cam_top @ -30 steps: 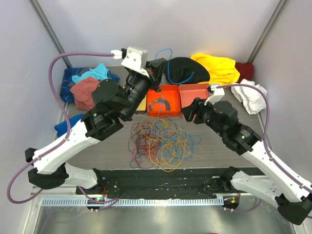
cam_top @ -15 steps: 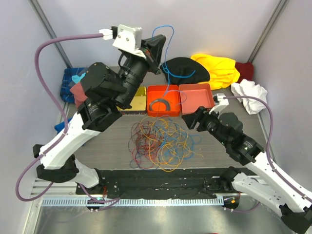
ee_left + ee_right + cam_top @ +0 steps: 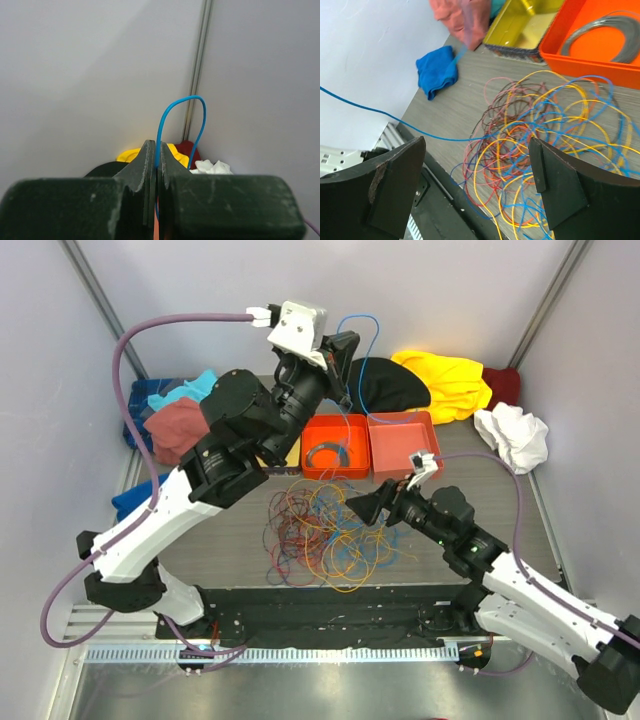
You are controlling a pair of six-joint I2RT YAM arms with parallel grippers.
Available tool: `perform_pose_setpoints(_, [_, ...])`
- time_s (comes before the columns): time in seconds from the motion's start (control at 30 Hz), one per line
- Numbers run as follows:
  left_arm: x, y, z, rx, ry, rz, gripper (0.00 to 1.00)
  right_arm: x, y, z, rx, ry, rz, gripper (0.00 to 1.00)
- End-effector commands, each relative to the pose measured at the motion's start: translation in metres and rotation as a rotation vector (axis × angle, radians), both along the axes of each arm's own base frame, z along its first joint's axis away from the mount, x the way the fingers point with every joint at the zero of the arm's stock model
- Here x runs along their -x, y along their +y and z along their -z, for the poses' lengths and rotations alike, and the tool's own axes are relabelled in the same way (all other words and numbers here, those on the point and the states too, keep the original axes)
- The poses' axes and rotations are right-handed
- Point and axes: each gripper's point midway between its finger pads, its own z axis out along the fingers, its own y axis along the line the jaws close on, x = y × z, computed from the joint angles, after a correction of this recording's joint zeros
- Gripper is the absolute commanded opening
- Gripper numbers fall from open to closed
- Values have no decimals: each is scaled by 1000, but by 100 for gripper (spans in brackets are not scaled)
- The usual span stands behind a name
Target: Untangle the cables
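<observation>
The cables (image 3: pixel 330 530) lie in a loose tangle of yellow, orange, blue, red and dark wires on the table's near middle. My left gripper (image 3: pixel 342 352) is raised high above the back of the table. It is shut on one blue cable (image 3: pixel 190 96), which loops up past the fingertips and hangs down towards the pile. My right gripper (image 3: pixel 366 508) hovers low over the tangle's right side, open, nothing between its fingers (image 3: pixel 395 185). In the right wrist view the tangle (image 3: pixel 545 135) lies below the jaws, and the taut blue cable (image 3: pixel 395 122) runs off to the left.
Two orange trays (image 3: pixel 336 420) (image 3: pixel 400 450) stand behind the tangle, the left one holding a grey curved strip (image 3: pixel 605 30). A yellow tin (image 3: pixel 520 25) sits beside them. Cloths line the back: black (image 3: pixel 385 385), yellow (image 3: pixel 445 380), white (image 3: pixel 510 435), red-brown (image 3: pixel 175 430), blue (image 3: pixel 437 70).
The left arm has risen a little higher, drawing the blue cable up. My right gripper has swung left and down over the tangle and its jaws have spread wider.
</observation>
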Motion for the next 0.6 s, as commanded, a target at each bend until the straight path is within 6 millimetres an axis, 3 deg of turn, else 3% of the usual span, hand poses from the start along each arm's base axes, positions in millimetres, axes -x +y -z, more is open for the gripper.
perform_pose_setpoints(0.0, [3,8,-24,40,-39,-5,0,8,31,-40,-81,-117,-114,94])
perform_pose_setpoints(0.27, [-10,-15,-15,2,-33,-17,0,9,50,-40,-52,-144,-138,93])
perform_pose_setpoints(0.57, [-7,-29,-16,26,-19,41,1,-4,64,-40,-46,-180,-136,93])
